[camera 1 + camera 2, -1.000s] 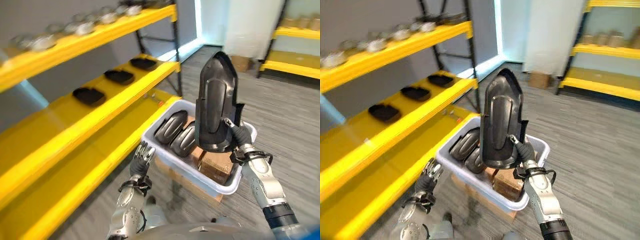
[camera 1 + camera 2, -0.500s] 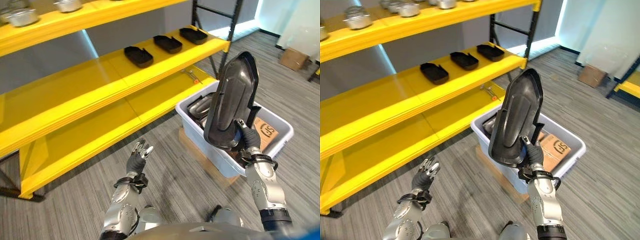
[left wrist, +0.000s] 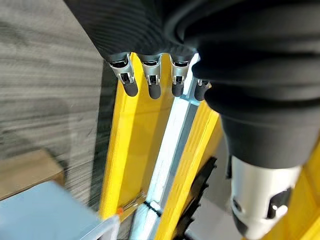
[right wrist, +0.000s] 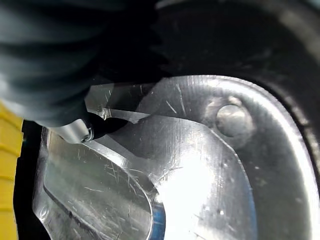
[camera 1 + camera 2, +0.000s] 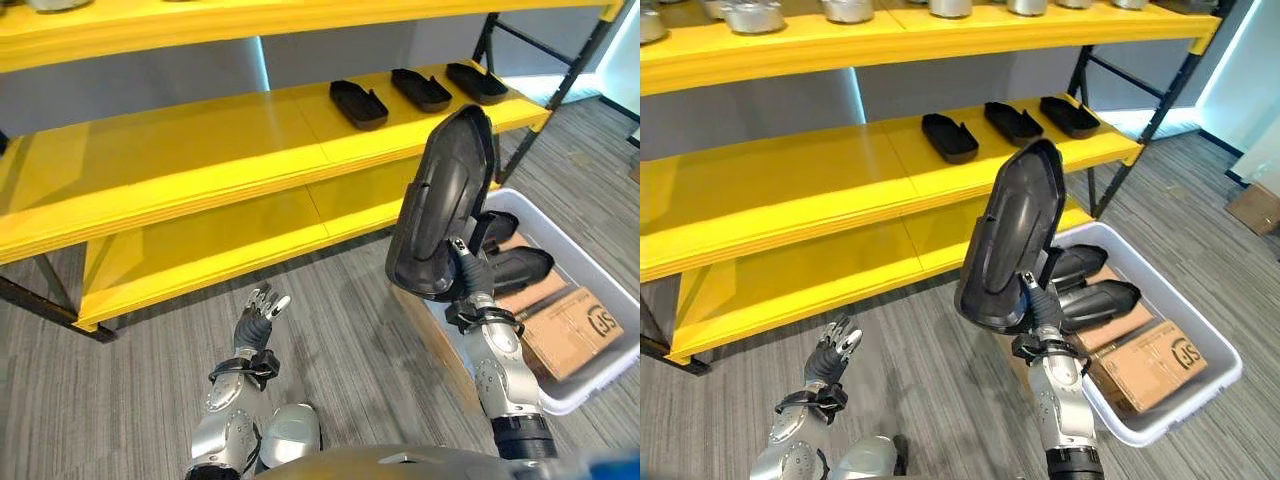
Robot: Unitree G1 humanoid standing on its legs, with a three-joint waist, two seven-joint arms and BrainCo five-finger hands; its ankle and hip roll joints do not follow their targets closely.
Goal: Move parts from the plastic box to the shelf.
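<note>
My right hand (image 5: 470, 285) is shut on the lower end of a long black moulded part (image 5: 445, 200), holding it upright over the floor beside the white plastic box (image 5: 590, 375). Its shiny inner face (image 4: 190, 165) shows close up in the right wrist view. Two more black parts (image 5: 1090, 285) lie in the box beside cardboard cartons (image 5: 1150, 365). Three black parts (image 5: 418, 90) lie in a row on the middle board of the yellow shelf (image 5: 180, 165). My left hand (image 5: 258, 318) hangs low over the floor, open, its fingers (image 3: 150, 82) straight and holding nothing.
The yellow shelf's lowest board (image 5: 220, 255) sits just above the grey plank floor (image 5: 120, 390). Metal pots (image 5: 845, 10) stand on the top board. The shelf's dark steel upright (image 5: 1140, 145) rises just beyond the box. A cardboard carton (image 5: 1258, 205) lies on the floor at far right.
The whole scene has shifted rightward as the camera turned to face the shelf. My right hand still holds the black part upright, now nearer the shelf. The left hand stays low and open.
</note>
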